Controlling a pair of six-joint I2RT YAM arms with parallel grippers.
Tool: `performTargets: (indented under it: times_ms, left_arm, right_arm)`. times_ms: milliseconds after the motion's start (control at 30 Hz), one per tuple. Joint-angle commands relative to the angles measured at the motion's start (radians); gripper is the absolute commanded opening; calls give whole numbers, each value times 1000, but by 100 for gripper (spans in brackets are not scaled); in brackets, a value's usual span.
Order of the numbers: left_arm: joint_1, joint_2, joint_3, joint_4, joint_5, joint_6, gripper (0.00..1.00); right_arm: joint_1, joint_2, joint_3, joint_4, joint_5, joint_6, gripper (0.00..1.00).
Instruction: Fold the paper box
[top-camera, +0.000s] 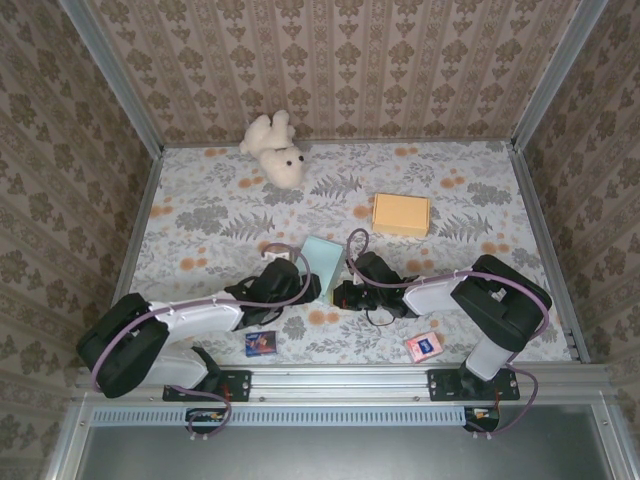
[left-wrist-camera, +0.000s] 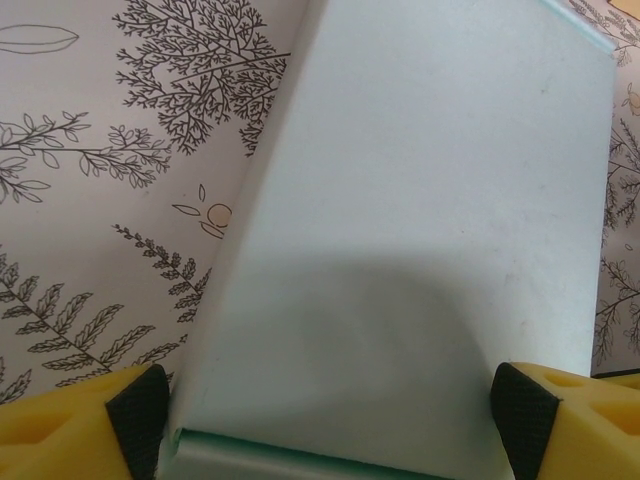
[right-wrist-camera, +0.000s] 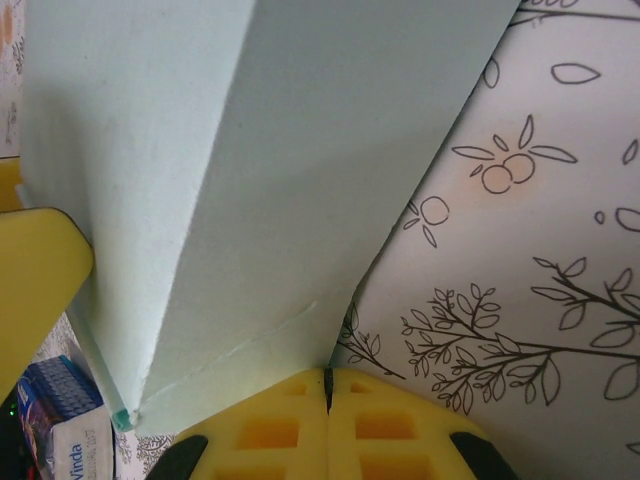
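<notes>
The pale mint paper box (top-camera: 322, 260) lies on the patterned table between my two grippers. From the left wrist, the box (left-wrist-camera: 400, 250) spans the whole gap of my left gripper (left-wrist-camera: 330, 420). Its jaws stand wide, and the black pads (left-wrist-camera: 140, 415) sit against the box's two side edges. My right gripper (right-wrist-camera: 327, 378) is shut, fingertips pinching the lower edge of a tilted box panel (right-wrist-camera: 300, 180). From above, the left gripper (top-camera: 303, 284) and right gripper (top-camera: 342, 294) meet at the box's near end.
An orange box (top-camera: 401, 214) sits at the back right and a white teddy bear (top-camera: 275, 148) at the back. A blue packet (top-camera: 261, 343) and a pink packet (top-camera: 424, 346) lie near the front edge. Patterned walls close in the table.
</notes>
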Motion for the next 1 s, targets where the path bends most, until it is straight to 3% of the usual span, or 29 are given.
performTargets:
  times_ms: [0,200,467,733,967]
  left_arm:
    - [-30,26,13,10,23,-32,87]
    - [-151,120,40,171,103,-112,86]
    - [-261,168,101,200,56,-150,86]
    - [-260,145,77,183,-24,-181,86]
    - [-172,77,52,105,-50,-146,86]
  right_arm:
    - [11,21,-11,14,36,13,0]
    - [38,52,1,158,11,75,0]
    - [57,56,-32,276,73,160,0]
    - [66,52,-66,308,136,198,0]
    - [66,3,-93,250,146,155,0]
